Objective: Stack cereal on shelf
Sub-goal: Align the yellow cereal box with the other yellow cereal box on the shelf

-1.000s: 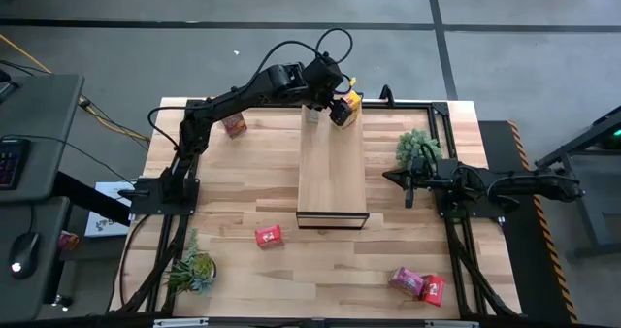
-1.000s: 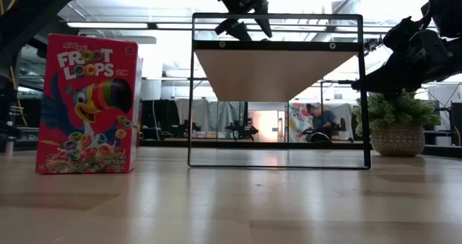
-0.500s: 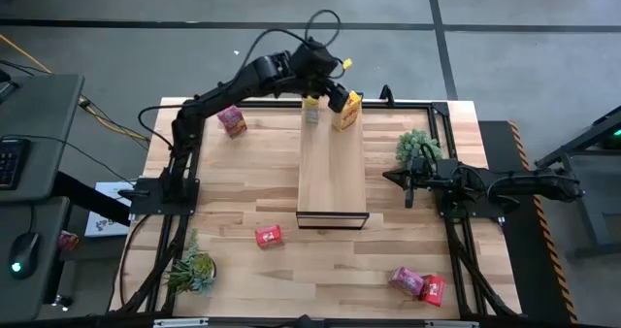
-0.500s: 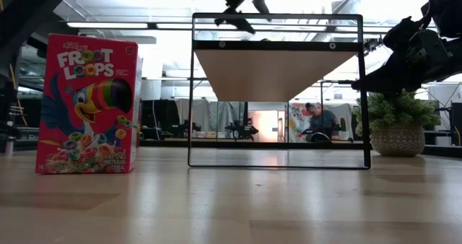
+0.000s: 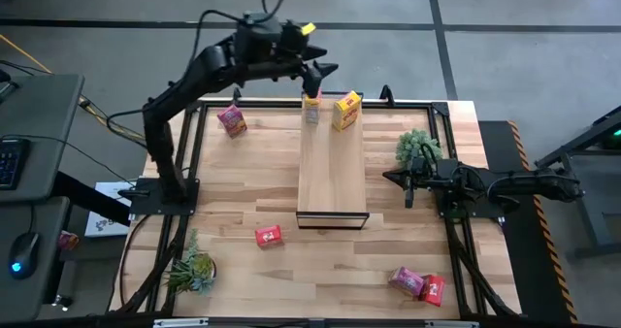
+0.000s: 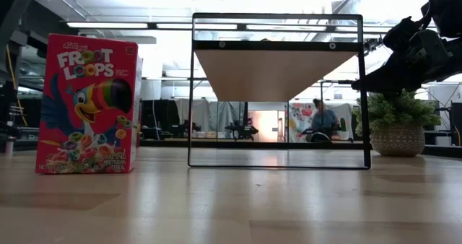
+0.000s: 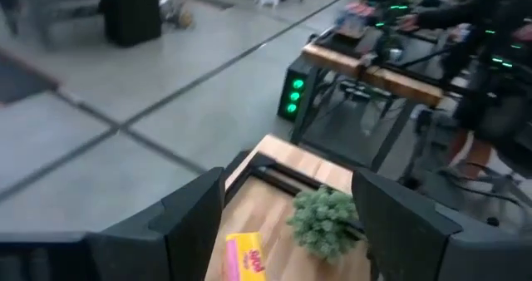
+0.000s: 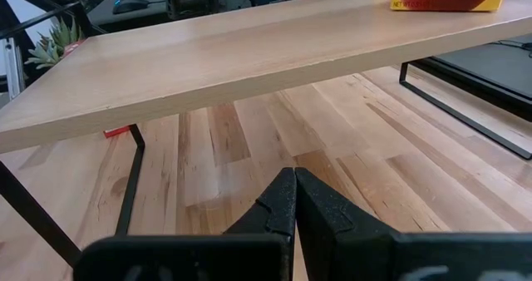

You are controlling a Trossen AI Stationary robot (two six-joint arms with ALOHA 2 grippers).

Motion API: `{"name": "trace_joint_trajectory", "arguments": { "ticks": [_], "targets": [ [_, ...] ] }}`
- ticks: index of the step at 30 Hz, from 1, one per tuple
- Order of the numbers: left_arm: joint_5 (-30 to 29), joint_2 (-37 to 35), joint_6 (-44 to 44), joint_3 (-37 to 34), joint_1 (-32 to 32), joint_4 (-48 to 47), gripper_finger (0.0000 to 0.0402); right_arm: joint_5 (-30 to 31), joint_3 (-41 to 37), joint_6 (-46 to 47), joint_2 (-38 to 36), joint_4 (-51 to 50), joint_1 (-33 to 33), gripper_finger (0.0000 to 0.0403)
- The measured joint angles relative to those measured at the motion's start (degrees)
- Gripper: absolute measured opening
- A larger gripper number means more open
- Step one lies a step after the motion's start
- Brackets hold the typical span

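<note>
My left gripper [image 5: 318, 72] is open and empty, raised above the far end of the shelf [image 5: 332, 168]. Two yellow cereal boxes [image 5: 346, 110] [image 5: 312, 108] stand on their bases on the shelf's far end; one also shows in the left wrist view [image 7: 245, 258] between my open fingers. A pink box [image 5: 232, 119] lies on the table at far left, a red box [image 5: 269, 236] near the shelf's near end, and a pink [image 5: 406, 280] and a red box [image 5: 433, 289] at the near right. My right gripper [image 5: 408, 183] is shut and empty, right of the shelf.
A potted plant [image 5: 417, 146] stands by the right gripper, another [image 5: 194, 270] at the near left. In the low view the red box [image 6: 90, 103] stands upright left of the shelf's dark frame [image 6: 278, 161]. The right wrist view shows the shelf top [image 8: 208, 56] above bare tabletop.
My left gripper has let go of the yellow box on the shelf's far right corner and has risen, drawing back toward the table's far left. The box stays standing upright on the shelf. The left gripper has left the low view.
</note>
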Motion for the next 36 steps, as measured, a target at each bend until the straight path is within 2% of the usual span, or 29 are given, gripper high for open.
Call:
{"name": "trace_joint_trajectory", "arguments": {
  "ticks": [4,7,10,14,17,20,22,28,32,36],
  "targets": [
    [0.7,-3.9,2.1,-4.0,-2.4,3.0,0.0235,0.0,0.0,0.0,0.0,0.0,0.0,0.0],
    [2.7,-8.7,3.8,-12.5,-4.7,9.8,0.0224,0.0,0.0,0.0,0.0,0.0,0.0,0.0],
    [5.2,-15.5,4.3,-25.4,-6.2,20.3,0.0216,0.0,0.0,0.0,0.0,0.0,0.0,0.0],
    [8.3,-27.5,3.5,-46.9,-6.7,40.8,0.0208,0.0,0.0,0.0,0.0,0.0,0.0,0.0],
    [9.5,-36.5,-0.6,-62.5,-6.6,55.4,0.0205,0.0,0.0,0.0,0.0,0.0,0.0,0.0],
    [10.2,-44.5,-2.9,-75.2,-5.9,65.5,0.0204,0.0,0.0,0.0,0.0,0.0,0.0,0.0],
    [10.5,-49.0,-3.1,-81.1,-5.5,70.0,0.0205,0.0,0.0,0.0,0.0,0.0,0.0,0.0],
    [10.8,-58.4,-2.3,-90.8,-3.8,72.6,0.0204,0.0,0.0,0.0,0.0,0.0,0.0,0.0],
    [10.6,-61.2,-0.8,-92.6,-2.5,69.9,0.0203,0.0,0.0,0.0,0.0,0.0,0.0,0.0],
    [10.6,-62.2,5.1,-92.7,-2.4,65.8,0.0202,0.0,0.0,0.0,0.0,0.0,0.0,0.0]
  ]
}}
